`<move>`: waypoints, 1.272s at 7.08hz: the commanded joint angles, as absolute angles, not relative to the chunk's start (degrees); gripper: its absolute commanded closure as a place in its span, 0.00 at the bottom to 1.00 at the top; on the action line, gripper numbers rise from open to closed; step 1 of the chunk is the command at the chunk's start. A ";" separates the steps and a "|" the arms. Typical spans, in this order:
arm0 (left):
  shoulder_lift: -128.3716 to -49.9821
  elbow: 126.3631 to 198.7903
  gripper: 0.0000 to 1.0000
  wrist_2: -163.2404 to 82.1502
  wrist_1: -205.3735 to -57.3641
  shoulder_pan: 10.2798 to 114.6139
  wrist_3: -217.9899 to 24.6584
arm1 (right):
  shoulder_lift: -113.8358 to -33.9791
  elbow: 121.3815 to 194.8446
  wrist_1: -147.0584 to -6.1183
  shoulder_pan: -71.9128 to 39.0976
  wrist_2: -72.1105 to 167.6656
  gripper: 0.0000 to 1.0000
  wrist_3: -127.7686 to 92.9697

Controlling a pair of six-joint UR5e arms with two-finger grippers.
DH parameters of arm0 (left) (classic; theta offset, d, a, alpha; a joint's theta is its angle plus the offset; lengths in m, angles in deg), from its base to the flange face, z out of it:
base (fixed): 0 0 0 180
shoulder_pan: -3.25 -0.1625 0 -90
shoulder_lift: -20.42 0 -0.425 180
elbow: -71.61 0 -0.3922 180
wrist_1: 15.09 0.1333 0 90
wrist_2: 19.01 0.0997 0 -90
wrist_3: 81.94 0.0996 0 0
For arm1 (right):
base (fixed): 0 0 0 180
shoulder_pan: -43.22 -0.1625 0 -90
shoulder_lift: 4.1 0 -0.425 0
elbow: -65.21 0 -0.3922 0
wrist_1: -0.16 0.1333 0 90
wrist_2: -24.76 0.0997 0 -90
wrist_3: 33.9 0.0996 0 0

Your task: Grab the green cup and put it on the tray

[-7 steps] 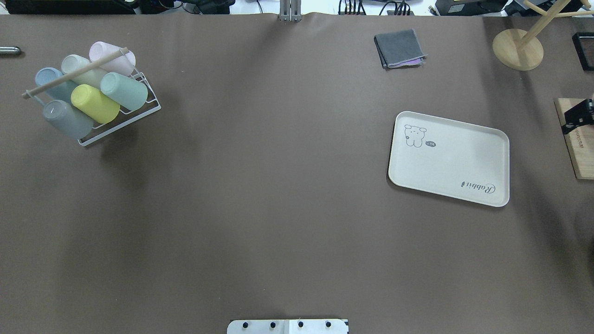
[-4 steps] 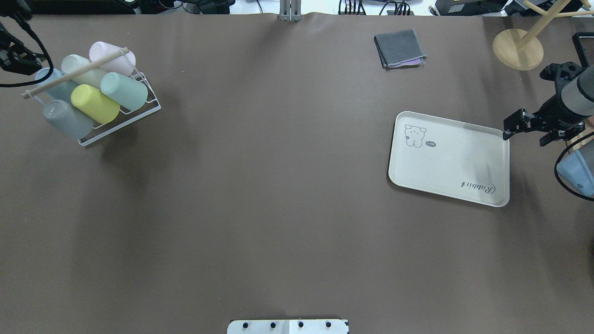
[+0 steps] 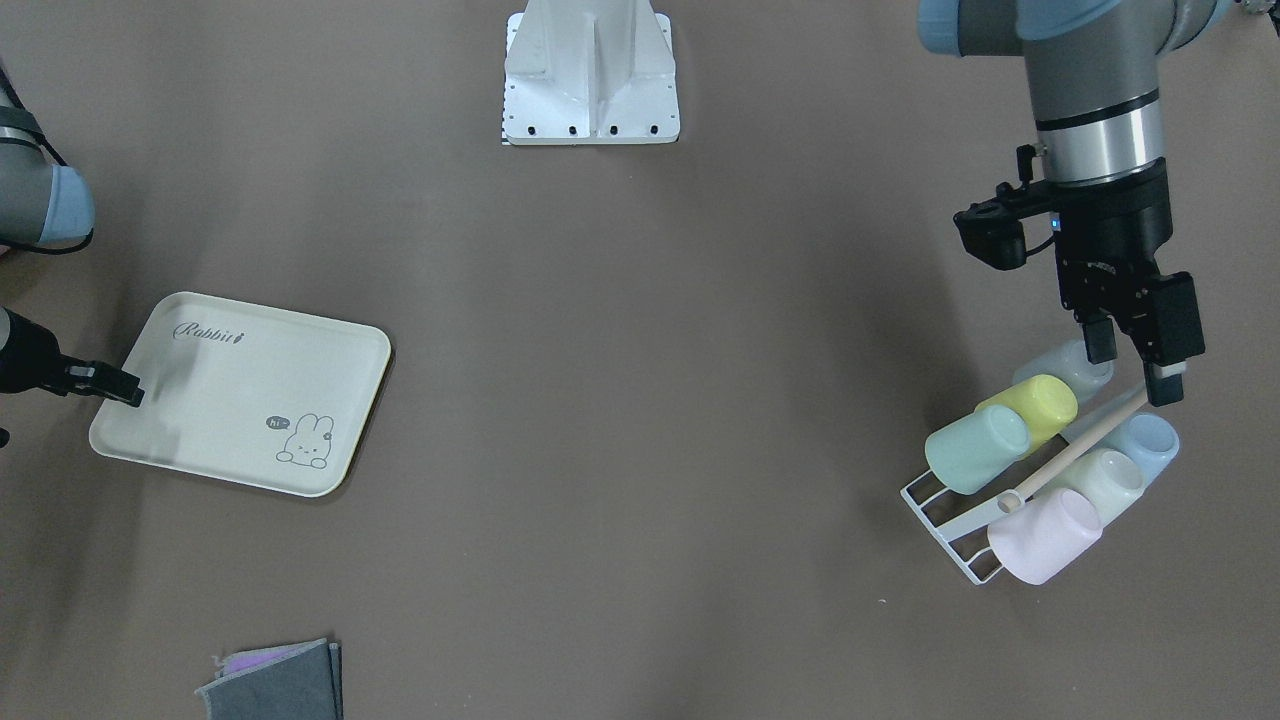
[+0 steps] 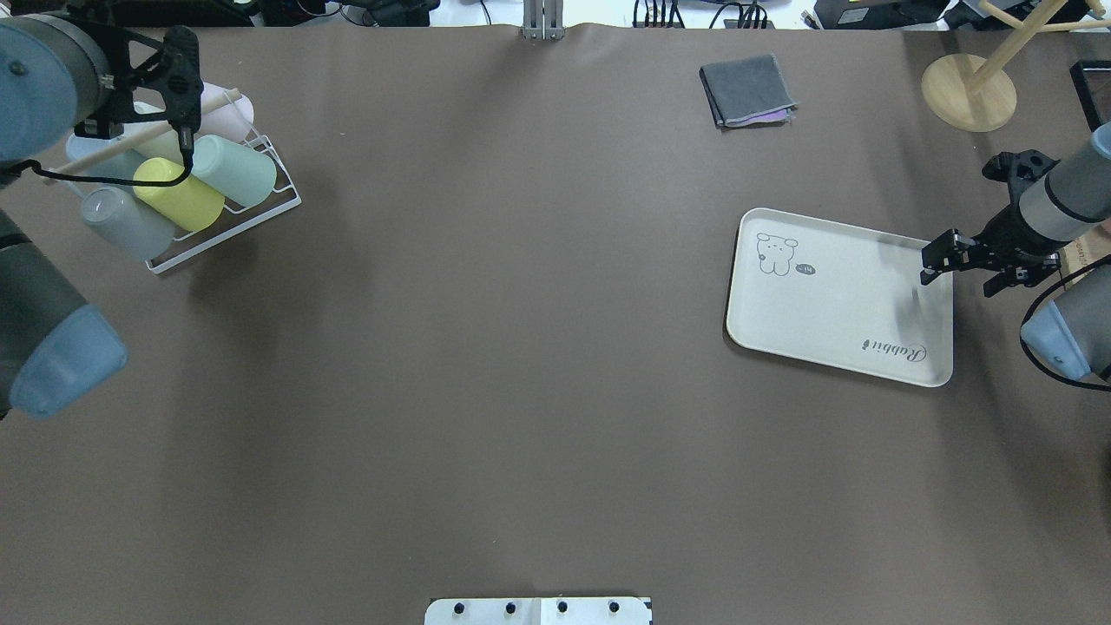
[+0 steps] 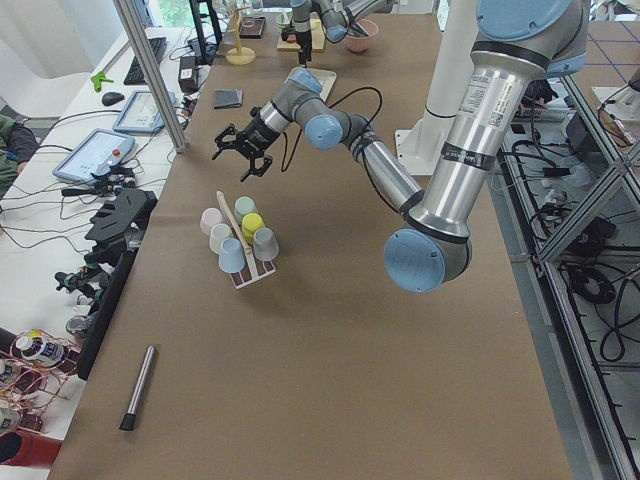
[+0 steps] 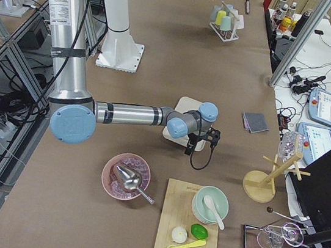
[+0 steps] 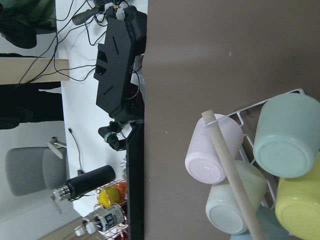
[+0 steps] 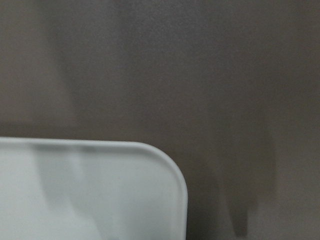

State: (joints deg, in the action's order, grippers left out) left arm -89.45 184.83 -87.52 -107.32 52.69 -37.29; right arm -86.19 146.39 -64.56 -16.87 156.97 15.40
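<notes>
**Both grippers hovering spread; cup lying in rack**

The green cup (image 4: 233,171) is lying on its side in the wire rack (image 4: 260,219) at the far left, touching the yellow cup (image 4: 178,194). The left gripper (image 3: 1132,365) is hovering over the rack, fingers spread, grasping nothing. The right gripper (image 4: 956,276) is hanging, likewise spread and empty, over the right edge of the tray (image 4: 833,312).

Brown worktop (image 4: 521,391), thinly laid out.
White wire cup rack (image 4: 265,208) stands at the robot's far left, cream tray (image 4: 833,304) lies flat on the right, and a folded grey cloth (image 4: 746,87) and round-based wooden stand (image 4: 968,91) sit by the far edge.
</notes>
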 commanded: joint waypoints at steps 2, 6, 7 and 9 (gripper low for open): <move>-89.36 180.27 0.01 -66.94 -110.35 43.61 -25.60 | -86.10 144.65 -60.57 -16.72 159.39 0.59 17.43; -87.34 172.80 0.01 -51.31 -111.77 34.03 -21.20 | -87.15 146.85 -60.40 -17.16 162.99 1.00 16.82; -87.34 170.86 0.01 -49.88 -112.99 33.40 -21.38 | -87.59 146.77 -60.40 -17.16 163.09 1.00 16.55; -87.60 163.23 0.01 -47.06 -120.42 32.43 -21.29 | -88.04 148.43 -60.57 -17.33 164.75 1.00 16.37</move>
